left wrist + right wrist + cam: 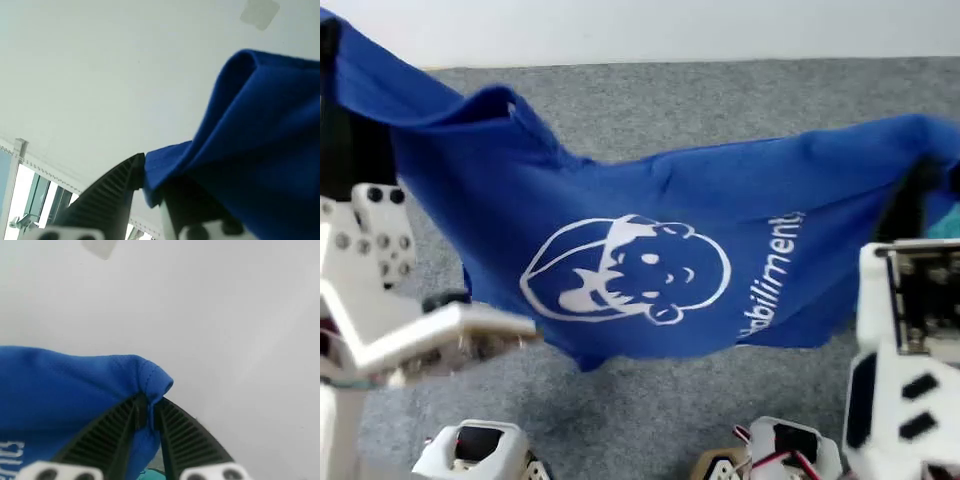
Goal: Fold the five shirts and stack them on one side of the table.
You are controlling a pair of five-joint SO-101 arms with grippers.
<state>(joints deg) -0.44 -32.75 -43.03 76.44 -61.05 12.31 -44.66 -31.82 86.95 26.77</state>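
High view: I see the blue shirt (pixel 650 240) stretched in the air between both arms, above the grey tabletop (pixel 720 100).
Left wrist view: left tool (pixel 150 175) clamped on a fold of the blue shirt (pixel 260 150).
Right wrist view: right tool (pixel 149 407) pinched tight on the blue shirt (pixel 60 385) at its hem corner.

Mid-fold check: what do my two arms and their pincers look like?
Both arms are white moulded plastic with black sections: the left arm, and the right arm with dark slots. Thin red and black cables sit at a base. The left pincer and right pincer have black ridged fingers on white mounts.
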